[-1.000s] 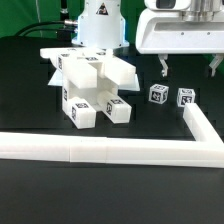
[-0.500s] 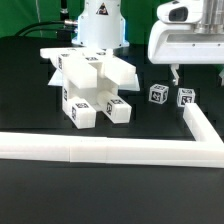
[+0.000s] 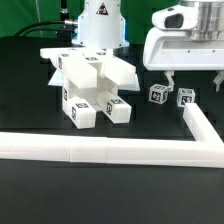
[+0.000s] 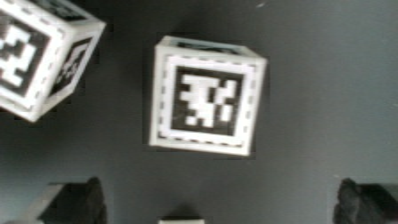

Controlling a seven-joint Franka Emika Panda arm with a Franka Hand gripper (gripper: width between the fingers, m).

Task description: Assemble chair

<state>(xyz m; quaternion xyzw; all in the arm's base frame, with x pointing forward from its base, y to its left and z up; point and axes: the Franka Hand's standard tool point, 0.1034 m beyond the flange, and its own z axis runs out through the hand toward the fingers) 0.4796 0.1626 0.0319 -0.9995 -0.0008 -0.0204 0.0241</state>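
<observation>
Done: chair core [image 3: 92, 85] joined, well apart.
Left: I see centre cube [image 4: 210, 97] loose beyond fingertips [image 4: 71, 200], side cube [image 4: 39, 55] outside.
Gripper [image 3: 191, 80]: released, empty.

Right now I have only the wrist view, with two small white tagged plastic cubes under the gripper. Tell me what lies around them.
Observer: The long white L-shaped border rail runs close beside the small white tagged cube on the exterior view's right.
Operator: Report the gripper's height.
Observer: The open gripper hangs over that cube, its fingertips not yet down around it.
Operator: Locate the rest of the chair.
Observer: The partly joined white blocky chair parts stand to the exterior view's left of the other cube, apart from it.
</observation>
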